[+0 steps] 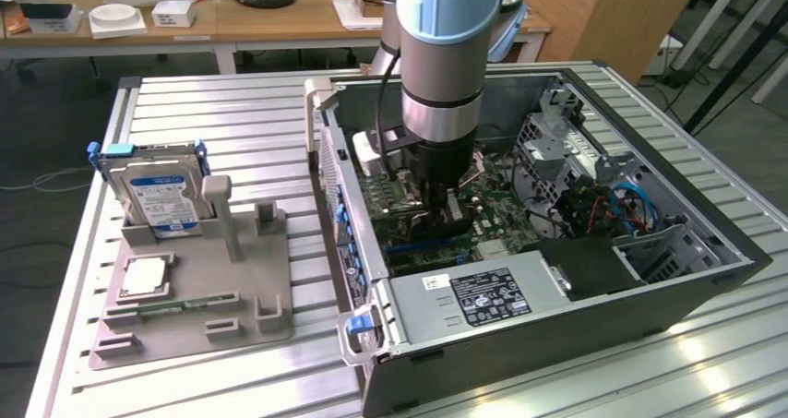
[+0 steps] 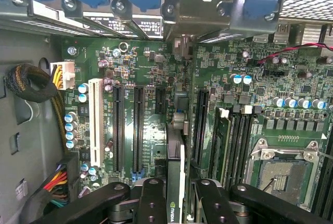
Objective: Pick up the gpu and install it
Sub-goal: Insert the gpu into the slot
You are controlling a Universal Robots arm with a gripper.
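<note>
Centre of the exterior view, inside the case (image 1: 555, 344), my gripper (image 1: 441, 206) is opening around the gpu (image 2: 175, 154), card on edge between the fingers (image 2: 151, 203), long axis parallel to the black expansion slots (image 2: 138, 125).

Exterior view looked down steeply from off the table (image 1: 221, 104), mid-range, onto the whole open case (image 1: 555, 353). Wrist view looked past the gripper (image 2: 175, 200), close on the motherboard (image 2: 151, 63). Both shared that motherboard.
</note>
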